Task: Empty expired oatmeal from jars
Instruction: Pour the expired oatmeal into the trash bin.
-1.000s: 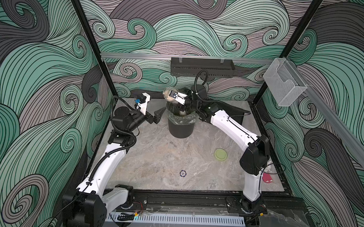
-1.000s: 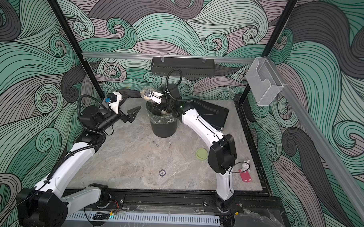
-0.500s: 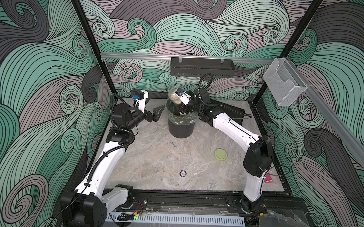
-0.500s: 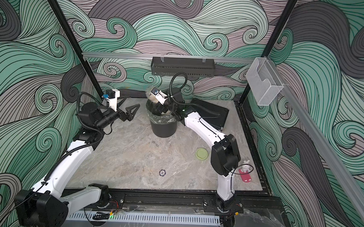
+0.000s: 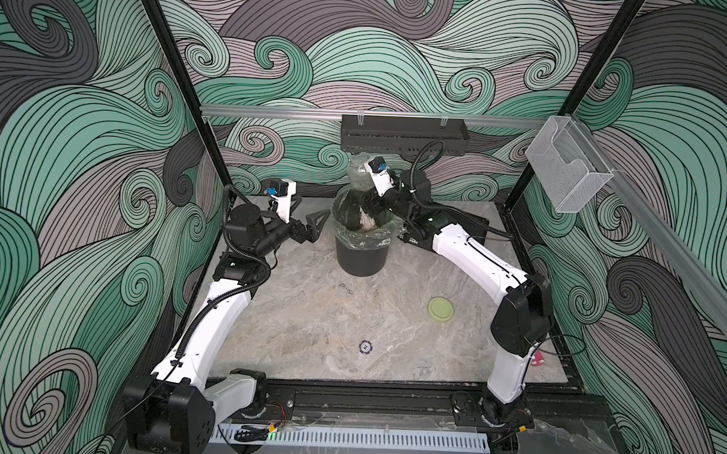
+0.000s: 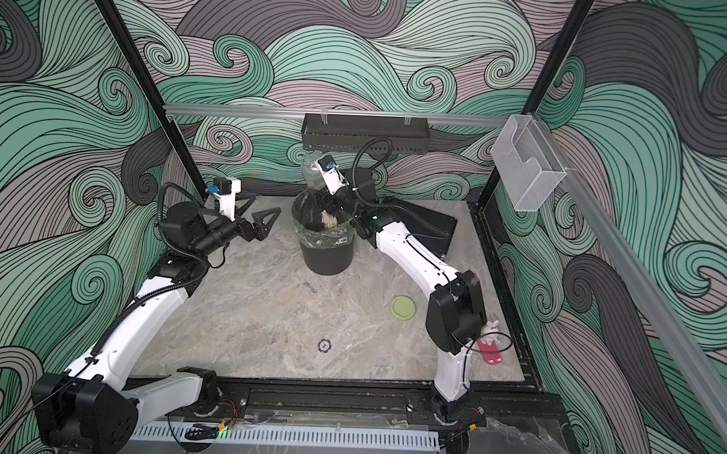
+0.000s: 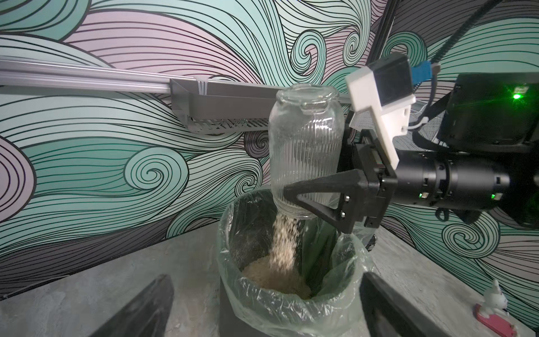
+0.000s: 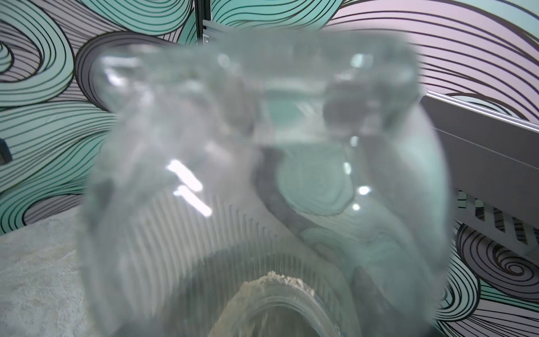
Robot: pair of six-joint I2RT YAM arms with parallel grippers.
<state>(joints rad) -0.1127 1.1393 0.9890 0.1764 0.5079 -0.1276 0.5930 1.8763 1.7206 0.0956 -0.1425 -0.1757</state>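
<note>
A clear ribbed glass jar [image 5: 357,173] [image 6: 311,172] [image 7: 304,151] hangs mouth down over the black bin [image 5: 360,259] [image 6: 327,256] at the back of the table. My right gripper [image 5: 365,199] [image 6: 323,195] [image 7: 294,192] is shut on it near its mouth. Pale beige oatmeal [image 7: 284,242] [image 5: 368,223] [image 6: 330,222] streams from the jar onto a heap inside the bin's clear liner. In the right wrist view the jar [image 8: 262,175] fills the frame, with a little oatmeal [image 8: 274,280] at its neck. My left gripper [image 5: 312,207] [image 6: 267,204] [image 7: 262,318] stands open and empty, left of the bin.
The jar's yellow-green lid [image 5: 441,309] [image 6: 404,307] lies on the table right of centre. A small blue disc [image 5: 364,346] lies near the front. A pink toy [image 6: 490,349] sits at the right edge. A black tray [image 6: 432,222] lies at the back right, under a black wall shelf [image 5: 402,133].
My right gripper has turned the jar from lying sideways to mouth down over the bin, and oatmeal now pours out. The left gripper has shifted slightly and stays open.
</note>
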